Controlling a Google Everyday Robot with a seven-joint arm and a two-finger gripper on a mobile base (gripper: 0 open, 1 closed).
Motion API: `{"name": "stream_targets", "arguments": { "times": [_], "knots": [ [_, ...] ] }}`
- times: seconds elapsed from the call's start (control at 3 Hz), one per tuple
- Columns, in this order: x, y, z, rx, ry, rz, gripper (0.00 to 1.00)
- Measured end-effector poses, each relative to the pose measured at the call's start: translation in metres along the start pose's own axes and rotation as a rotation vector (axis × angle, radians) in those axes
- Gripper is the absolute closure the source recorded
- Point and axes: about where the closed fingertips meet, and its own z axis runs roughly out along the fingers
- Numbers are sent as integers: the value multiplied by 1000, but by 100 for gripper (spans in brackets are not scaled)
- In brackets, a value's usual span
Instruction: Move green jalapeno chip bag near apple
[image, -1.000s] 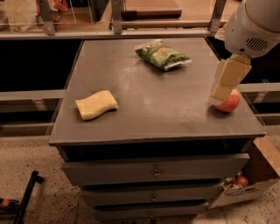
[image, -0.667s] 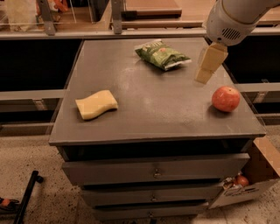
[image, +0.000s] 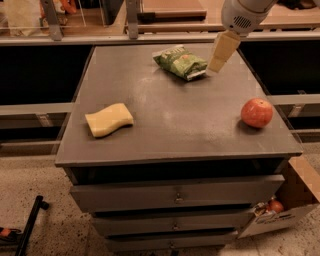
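While the gripper (image: 217, 64) hangs over the far right part of the counter (image: 175, 132), whether it is open or closed cannot be told from this angle; nothing shows in its hold. Just beside it to the left lies the green jalapeno chip bag (image: 181, 62), flat on the counter with one white sealed end turned toward the gripper's tip, and whether the two touch cannot be told. Nearer the camera and to the right of the gripper, well apart from both it and the bag, the apple (image: 257, 112) sits close to the counter's right edge. Far to the gripper's left and toward the front edge rests a yellow wavy sponge (image: 108, 119). Below the counter are drawers (image: 175, 196), and a cardboard box (image: 302, 192) stands on the floor at the lower right.
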Motion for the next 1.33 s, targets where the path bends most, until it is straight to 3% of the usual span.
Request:
{"name": "stream_targets", "arguments": {
  "times": [0.33, 0.67, 1.0, 1.33],
  "knots": [
    [-4, 1, 9, 4, -29, 47, 0],
    [-16, -2, 47, 26, -36, 136, 0],
    [-24, -12, 86, 56, -34, 275, 0],
    [-28, -22, 122, 52, -50, 462, 0]
  ]
}}
